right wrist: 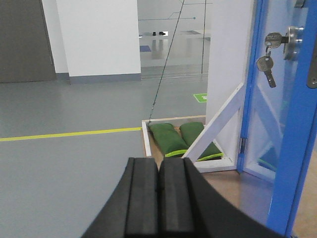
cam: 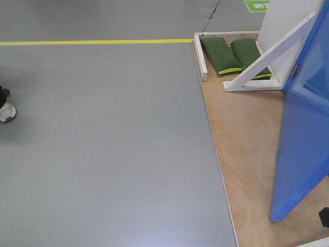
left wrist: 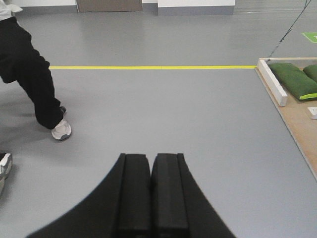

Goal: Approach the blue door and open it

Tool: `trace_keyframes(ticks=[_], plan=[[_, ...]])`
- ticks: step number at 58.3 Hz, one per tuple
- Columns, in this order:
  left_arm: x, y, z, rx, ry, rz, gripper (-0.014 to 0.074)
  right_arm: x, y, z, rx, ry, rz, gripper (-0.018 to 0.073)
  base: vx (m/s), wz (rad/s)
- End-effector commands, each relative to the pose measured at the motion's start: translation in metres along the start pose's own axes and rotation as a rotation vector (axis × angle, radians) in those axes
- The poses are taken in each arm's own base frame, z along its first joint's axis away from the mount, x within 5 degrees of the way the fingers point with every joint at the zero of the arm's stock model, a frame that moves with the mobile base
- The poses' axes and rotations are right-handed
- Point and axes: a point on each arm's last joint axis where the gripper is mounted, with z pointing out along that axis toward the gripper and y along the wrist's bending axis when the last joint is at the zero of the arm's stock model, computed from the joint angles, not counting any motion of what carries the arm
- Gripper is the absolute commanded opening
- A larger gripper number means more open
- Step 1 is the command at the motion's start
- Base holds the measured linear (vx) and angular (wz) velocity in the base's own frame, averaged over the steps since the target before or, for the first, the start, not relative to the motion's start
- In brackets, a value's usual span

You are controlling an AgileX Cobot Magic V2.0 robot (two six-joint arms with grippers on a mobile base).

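Note:
The blue door (cam: 303,144) stands tall at the right of the front view, on the wooden platform, angled out from the white wall panel (cam: 288,20). In the right wrist view the blue door (right wrist: 297,148) fills the right edge, its glossy face mirroring the brace, and a bunch of keys (right wrist: 266,64) hangs from its round lock (right wrist: 293,35). My right gripper (right wrist: 158,163) is shut and empty, low and to the left of the door, apart from it. Over bare grey floor, my left gripper (left wrist: 150,161) is also shut and empty.
A plywood platform (cam: 247,144) with a white kerb board (cam: 200,56) carries two green sandbags (cam: 222,55) and a white diagonal brace (cam: 267,59). Yellow tape (cam: 97,42) crosses the grey floor. A person's legs (left wrist: 34,84) stand at the left, shoes showing.

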Motion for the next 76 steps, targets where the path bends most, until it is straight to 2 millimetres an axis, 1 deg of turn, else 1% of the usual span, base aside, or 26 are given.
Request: trace_keyframes(ticks=[1, 40, 76], plan=[[-0.0159, 0.0002, -0.0045, 0.002, -0.117, -0.010, 0.0073, -0.0071, 0.0000, 0.0001, 0.002, -0.081, -0.006, 0.0008, 0.31, -0.08], [-0.0159, 0.0002, -0.0045, 0.002, -0.117, -0.010, 0.0073, -0.0068, 0.0000, 0.0001, 0.002, -0.078, -0.006, 0.0008, 0.23, -0.02], [-0.0159, 0.0002, -0.0045, 0.002, -0.117, -0.010, 0.0073, -0.0068, 0.0000, 0.0001, 0.002, -0.078, -0.006, 0.0008, 0.05, 0.01]])
